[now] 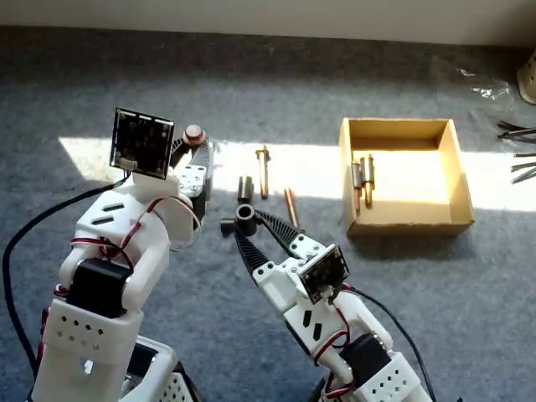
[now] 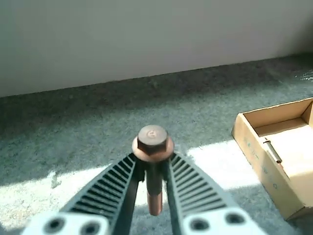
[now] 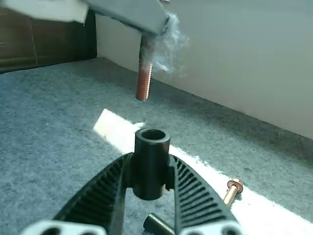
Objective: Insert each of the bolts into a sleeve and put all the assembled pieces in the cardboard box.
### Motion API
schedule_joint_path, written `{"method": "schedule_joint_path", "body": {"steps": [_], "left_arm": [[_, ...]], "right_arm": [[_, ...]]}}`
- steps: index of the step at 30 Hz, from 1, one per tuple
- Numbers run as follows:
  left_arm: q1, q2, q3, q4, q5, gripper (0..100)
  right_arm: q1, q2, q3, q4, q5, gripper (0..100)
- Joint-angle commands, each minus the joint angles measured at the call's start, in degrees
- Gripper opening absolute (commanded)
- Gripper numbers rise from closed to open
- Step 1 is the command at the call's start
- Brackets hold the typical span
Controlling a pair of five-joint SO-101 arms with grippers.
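Observation:
My left gripper [image 1: 195,144] is shut on a copper bolt [image 1: 194,133], which stands upright with its head on top [image 2: 153,143]. My right gripper [image 1: 246,220] is shut on a black sleeve [image 1: 246,214], held upright with its bore facing up [image 3: 151,160]. In the right wrist view the held bolt's threaded tip [image 3: 143,78] hangs above the sleeve and a little off to its side, apart from it. The cardboard box [image 1: 406,222] lies to the right with two assembled pieces [image 1: 362,181] inside.
Two loose bolts [image 1: 263,171] [image 1: 291,205] and two loose black sleeves [image 1: 244,186] [image 1: 227,226] lie on the grey carpet between the arms and the box. Several dark tools [image 1: 519,151] lie at the far right edge.

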Motion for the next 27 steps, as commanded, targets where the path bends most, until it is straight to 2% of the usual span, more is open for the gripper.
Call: {"method": "schedule_joint_path", "body": {"steps": [1,6,16,22,27], "left_arm": [[0.92,-1.27,-0.75,-1.58,5.89,0],[0.84,-1.36,-0.84,-1.67,15.21,0],[1.89,-1.36,-5.05,-1.76,16.26,0],[8.22,-2.59,-4.79,-1.67,15.65,0],[12.44,-9.54,-1.89,-1.93,7.03,0]], "right_arm": [[-0.66,-0.04,6.99,-1.27,-0.7,0.4],[-0.31,-0.04,7.16,-1.27,-9.76,0.4],[-0.66,-0.04,7.08,1.54,-9.85,0.4],[-1.8,-0.22,7.16,1.27,-9.76,0.5],[-1.89,-0.57,7.16,1.27,-9.76,0.5]]}}
